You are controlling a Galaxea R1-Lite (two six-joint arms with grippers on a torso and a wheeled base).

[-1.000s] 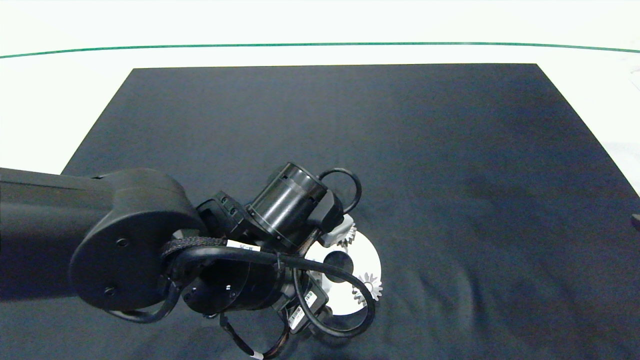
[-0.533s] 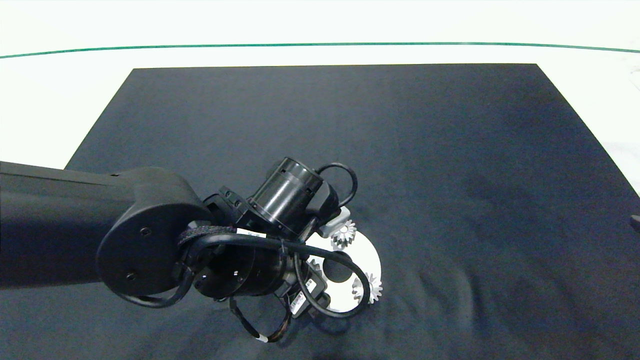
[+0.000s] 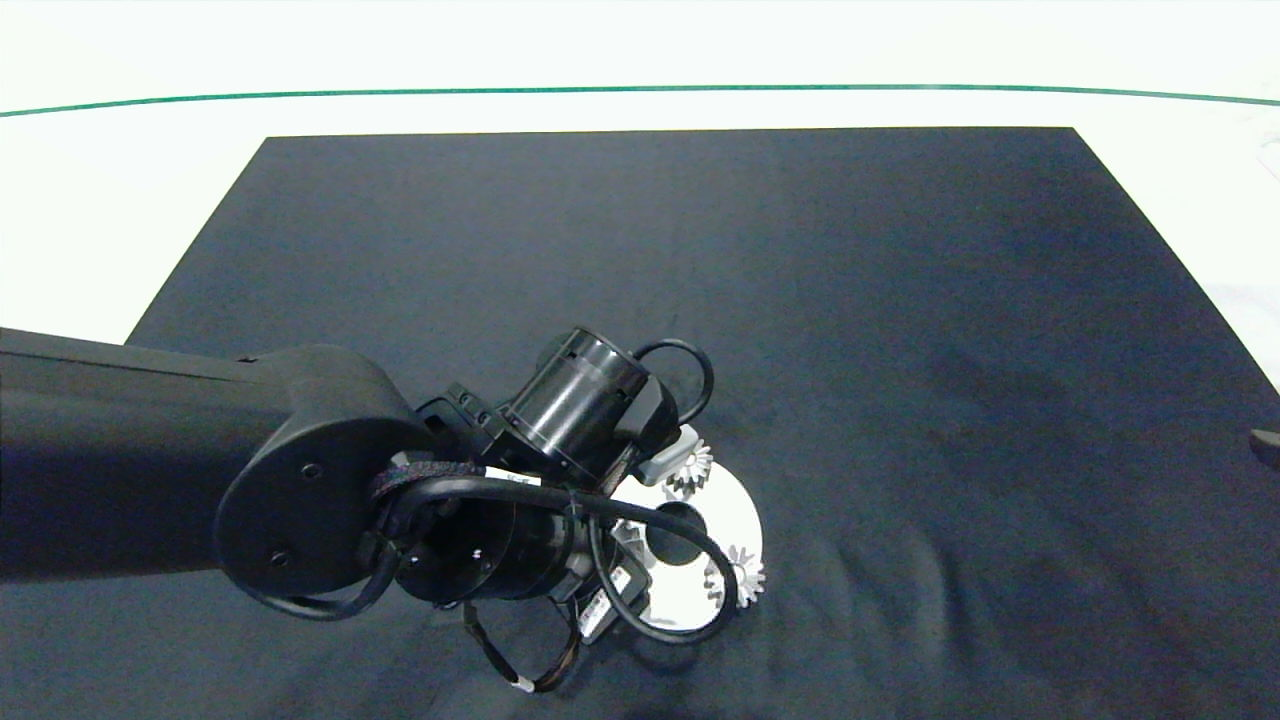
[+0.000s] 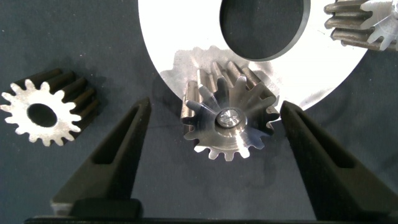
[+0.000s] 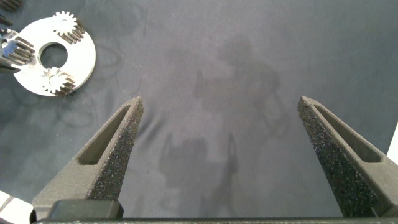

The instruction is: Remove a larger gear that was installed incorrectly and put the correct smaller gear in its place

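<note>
Silver larger gear (image 4: 229, 122) sits unremoved on the round plate (image 4: 180, 37); left hand (image 4: 214, 155) released around it, smaller gear (image 4: 45, 109) waiting beside.

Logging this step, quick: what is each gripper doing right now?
Left gripper: open, astride the larger gear on the plate.
Right gripper: open, holding nothing, over the cloth.

Left arm reached in low over the mat, left gripper (image 4: 214, 140) fingers spread wide, right gripper (image 5: 217, 143) likewise parted, held aloft.
</note>
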